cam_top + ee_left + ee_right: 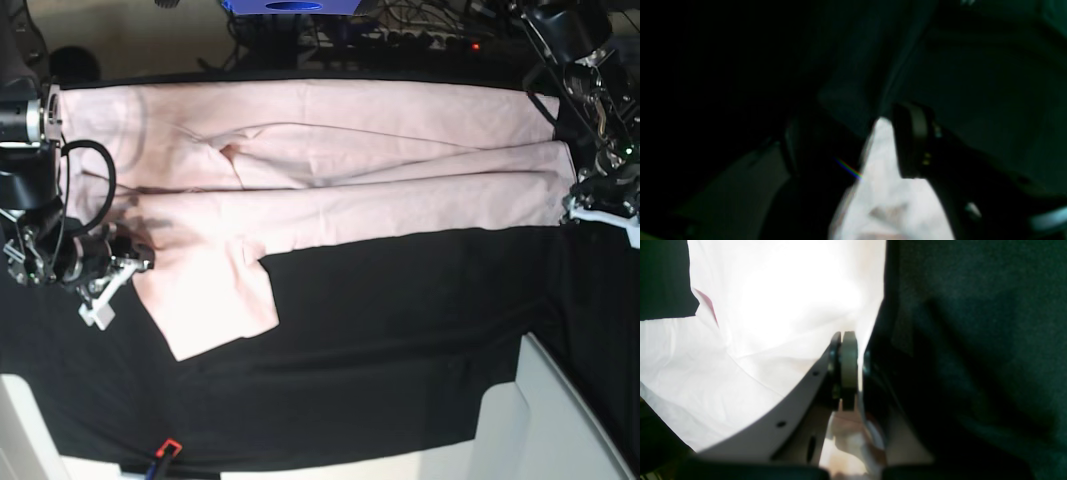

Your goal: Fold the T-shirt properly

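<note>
Broadly, the black cloth-covered table [400, 350] carries the large pale pink cotton T-shirt [330, 170], laid lengthwise across its far half with one sleeve flap hanging nearer, so both ends sit within reach. The right gripper [844, 340] has its jaws pressed together on the shirt's edge. The left gripper [853, 133] is still part open at a pale tip of fabric, apparently for a joint fold.

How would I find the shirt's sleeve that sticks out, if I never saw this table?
Look at the black table cloth covering the table, then the pale pink T-shirt stretched across its far half. Near the right gripper, one sleeve juts toward the camera, the only pink flap poking onto the black.
</note>
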Action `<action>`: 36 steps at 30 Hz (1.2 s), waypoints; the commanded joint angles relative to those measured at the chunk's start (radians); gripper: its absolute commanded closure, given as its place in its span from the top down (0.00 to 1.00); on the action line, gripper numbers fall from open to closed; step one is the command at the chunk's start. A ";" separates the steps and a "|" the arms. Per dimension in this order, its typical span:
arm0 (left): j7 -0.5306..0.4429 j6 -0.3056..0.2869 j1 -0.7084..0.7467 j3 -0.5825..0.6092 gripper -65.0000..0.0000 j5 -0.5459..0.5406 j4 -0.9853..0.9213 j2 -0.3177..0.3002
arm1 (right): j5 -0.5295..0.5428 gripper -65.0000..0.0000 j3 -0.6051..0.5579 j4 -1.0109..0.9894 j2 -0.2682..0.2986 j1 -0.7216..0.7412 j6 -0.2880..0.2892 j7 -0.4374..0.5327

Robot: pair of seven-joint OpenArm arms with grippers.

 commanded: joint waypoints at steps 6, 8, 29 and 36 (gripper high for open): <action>-0.017 0.002 -0.084 0.047 0.64 -0.015 -0.103 -0.014 | 0.012 0.00 0.003 0.014 0.012 0.028 0.007 0.006; -0.017 0.003 -0.101 0.058 0.64 -0.015 -0.128 -0.013 | 0.012 0.00 0.003 0.014 0.012 0.028 0.007 0.006; -0.026 0.000 -0.190 -0.065 0.64 -0.007 -0.355 -0.051 | 0.012 0.00 0.001 0.014 0.014 0.025 0.007 0.004; -0.069 0.005 -0.215 0.081 0.64 -0.007 -0.410 -0.059 | 0.012 0.00 0.001 0.014 0.015 0.023 0.007 0.004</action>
